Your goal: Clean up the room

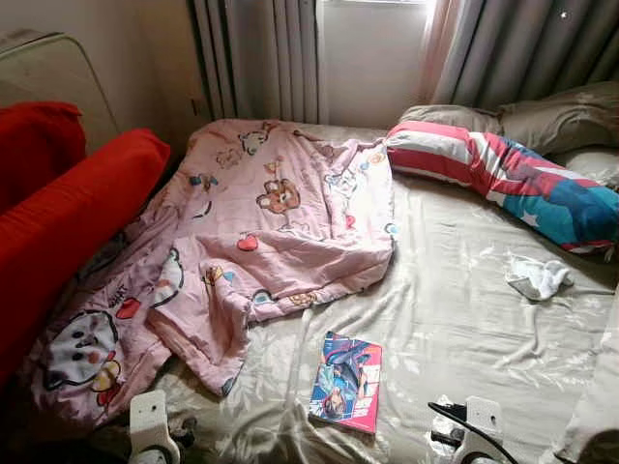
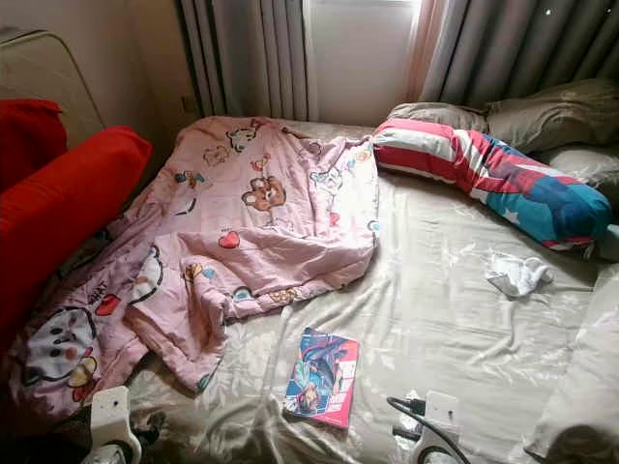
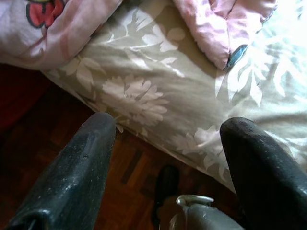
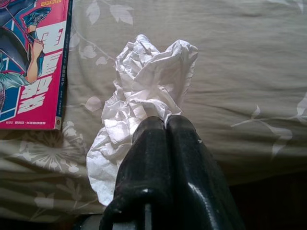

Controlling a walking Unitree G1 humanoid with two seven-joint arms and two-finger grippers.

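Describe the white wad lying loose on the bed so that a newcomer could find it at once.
Start at the striped bolster pillow across the head of the bed. Just below its blue end, alone on the beige sheet, lies a crumpled white tissue. Unlike the tissue in the right claw, nothing holds it.

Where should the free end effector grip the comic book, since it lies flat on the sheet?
Grip the comic book by its near short edge, coming from the foot of the bed. It lies flat, so one finger of the open left end effector must slide underneath.
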